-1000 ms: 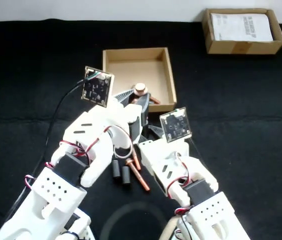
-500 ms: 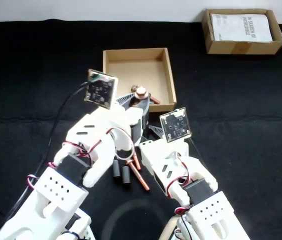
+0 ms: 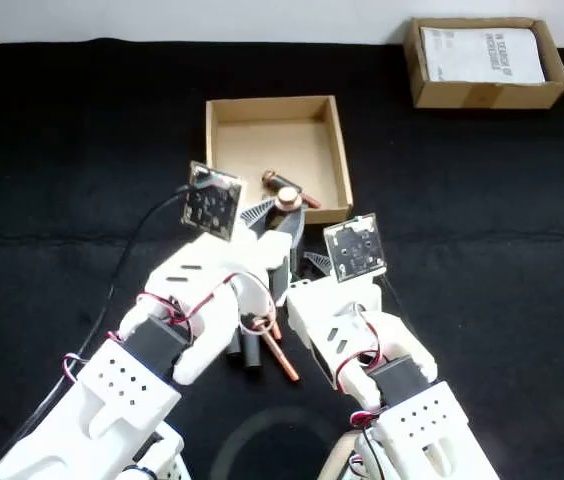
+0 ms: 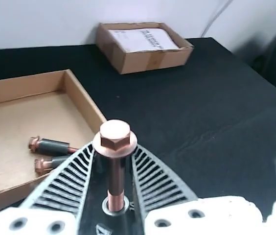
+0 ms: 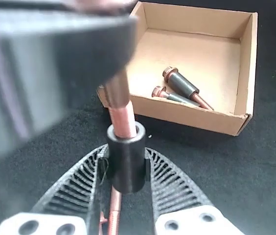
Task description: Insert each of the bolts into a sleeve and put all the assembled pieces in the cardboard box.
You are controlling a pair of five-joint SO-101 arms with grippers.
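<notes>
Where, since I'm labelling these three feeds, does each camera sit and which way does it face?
High view: fixed above the table, looking down on both arms and the cardboard box.
Left wrist view: on the left arm, facing the box past the left hand, shut on a bolt.
Right wrist view: on the right arm, facing the box past the right hand, shut on a sleeve the bolt enters.
Shared: both wrist views show two assembled pieces in the box.
</notes>
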